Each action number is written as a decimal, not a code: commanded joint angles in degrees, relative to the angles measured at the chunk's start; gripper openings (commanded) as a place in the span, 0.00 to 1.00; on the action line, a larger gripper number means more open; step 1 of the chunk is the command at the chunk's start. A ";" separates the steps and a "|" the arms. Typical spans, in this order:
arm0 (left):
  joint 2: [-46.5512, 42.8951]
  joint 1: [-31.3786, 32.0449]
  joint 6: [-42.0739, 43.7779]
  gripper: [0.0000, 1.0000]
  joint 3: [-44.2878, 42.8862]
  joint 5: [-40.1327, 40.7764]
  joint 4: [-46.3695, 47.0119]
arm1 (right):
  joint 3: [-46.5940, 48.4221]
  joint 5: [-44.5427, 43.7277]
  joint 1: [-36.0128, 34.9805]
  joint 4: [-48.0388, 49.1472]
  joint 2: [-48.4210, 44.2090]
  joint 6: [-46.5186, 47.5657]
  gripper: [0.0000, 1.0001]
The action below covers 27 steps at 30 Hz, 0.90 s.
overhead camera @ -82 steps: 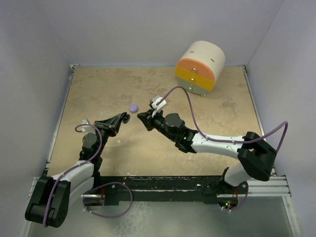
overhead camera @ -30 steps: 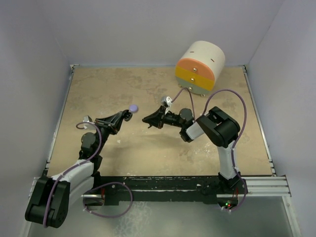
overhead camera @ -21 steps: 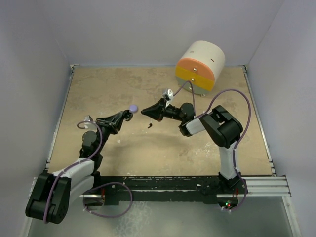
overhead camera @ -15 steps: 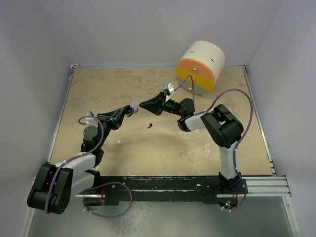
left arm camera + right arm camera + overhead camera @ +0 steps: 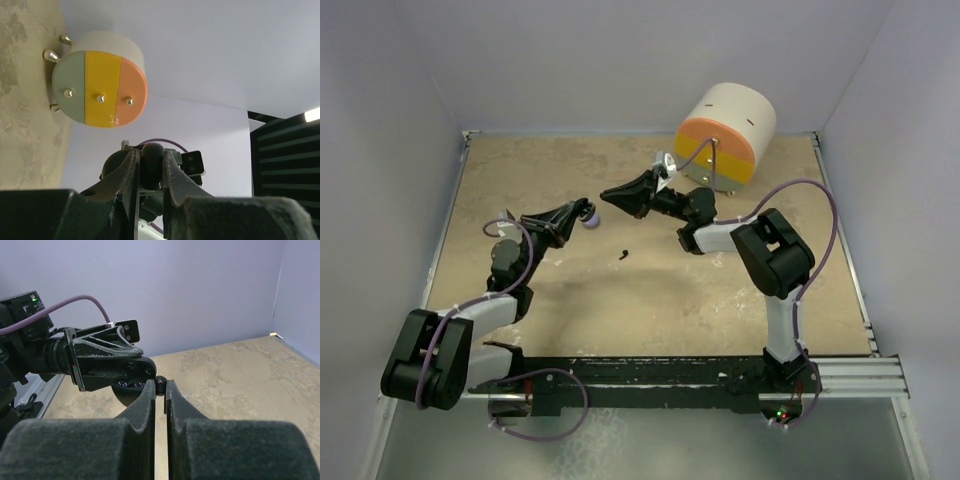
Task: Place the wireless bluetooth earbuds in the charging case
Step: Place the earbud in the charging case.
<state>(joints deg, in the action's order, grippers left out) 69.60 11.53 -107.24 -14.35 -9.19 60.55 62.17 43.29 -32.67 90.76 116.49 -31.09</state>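
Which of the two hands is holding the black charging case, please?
The left hand, shut on the black charging case; the right hand pinches only a tiny black earbud.

Charging case [image 5: 588, 215]: small round black case, clamped off the table in the left gripper [image 5: 150, 172].
Black earbud [image 5: 160, 385]: tiny, pinched at the right gripper [image 5: 160, 390] tips, just beside the case.
Black piece [image 5: 623, 254]: bean-sized, lying loose on the table.

Soft even light, faint shadows; top view sharp; right end effector [image 5: 160, 390] blurred close-up in wrist cam.
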 commanded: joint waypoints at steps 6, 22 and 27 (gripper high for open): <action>2.41 -0.46 -0.17 0.00 -3.64 -2.18 4.21 | 2.79 1.35 0.09 46.79 -2.22 -1.55 0.00; 6.75 -0.37 0.00 0.00 -7.97 -5.26 4.93 | 2.95 2.03 -0.12 46.79 -3.14 -1.65 0.00; 7.50 -0.37 0.35 0.00 -8.24 -5.70 4.38 | 2.96 2.23 -0.20 46.79 -3.75 -1.52 0.00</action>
<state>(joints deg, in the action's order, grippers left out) 76.58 11.38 -107.35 -20.34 -13.50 62.11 62.92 44.58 -32.67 90.76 116.49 -32.03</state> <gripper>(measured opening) 0.153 0.063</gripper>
